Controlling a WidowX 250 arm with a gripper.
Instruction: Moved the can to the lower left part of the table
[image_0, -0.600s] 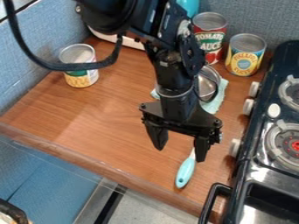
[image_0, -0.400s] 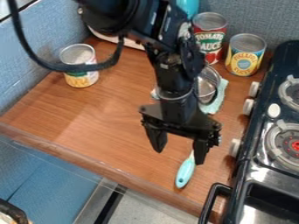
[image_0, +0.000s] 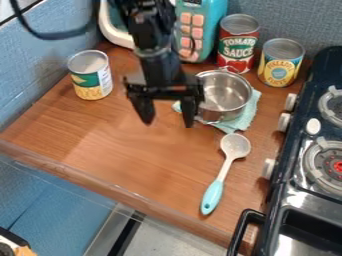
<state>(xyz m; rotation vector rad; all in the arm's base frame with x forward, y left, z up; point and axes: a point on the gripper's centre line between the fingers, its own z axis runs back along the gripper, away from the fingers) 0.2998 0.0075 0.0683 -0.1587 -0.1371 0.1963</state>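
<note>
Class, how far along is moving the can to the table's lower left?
Done: apparently nothing; the yellow-and-green can stands upright near the left wall, farther back than the table's lower left part. In hand: nothing; the gripper hangs open. Left: probably grasping, carrying and setting down the can.

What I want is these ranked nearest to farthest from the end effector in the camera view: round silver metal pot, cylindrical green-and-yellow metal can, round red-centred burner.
1. Silver pot, just right of the end effector.
2. Green-and-yellow can, left side.
3. Red-centred burner, far right edge.
</note>
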